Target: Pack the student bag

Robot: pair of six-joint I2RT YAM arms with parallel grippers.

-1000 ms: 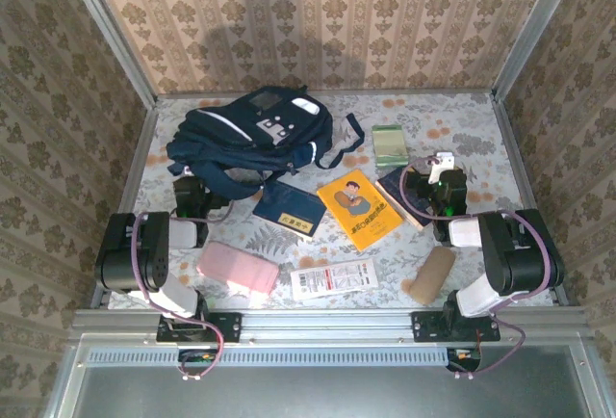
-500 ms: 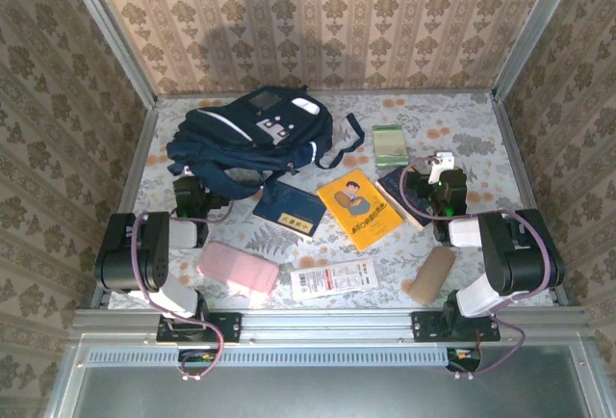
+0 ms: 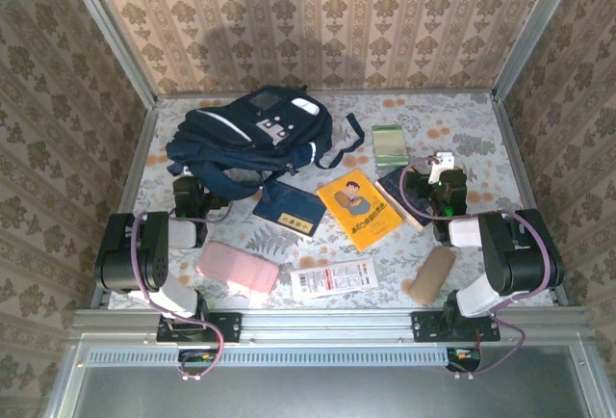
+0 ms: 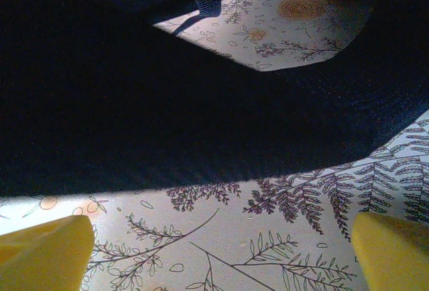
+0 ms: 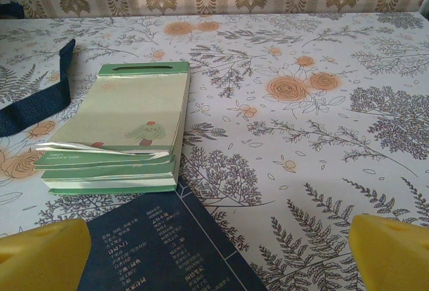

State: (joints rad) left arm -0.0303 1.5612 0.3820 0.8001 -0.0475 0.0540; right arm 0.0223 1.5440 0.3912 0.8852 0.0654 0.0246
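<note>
The student bag, a large navy backpack with white trim, lies at the back left of the table. My left gripper sits low right at its near edge. In the left wrist view the bag's dark fabric looms just ahead, and the gripper is open over bare table, its yellow fingertips far apart. My right gripper is open over a dark navy book, with a green notepad just beyond it.
A small navy booklet with a yellow label and a yellow book lie mid-table. A pink pouch, a white packet and a tan case lie near the front edge. A bag strap trails beside the notepad.
</note>
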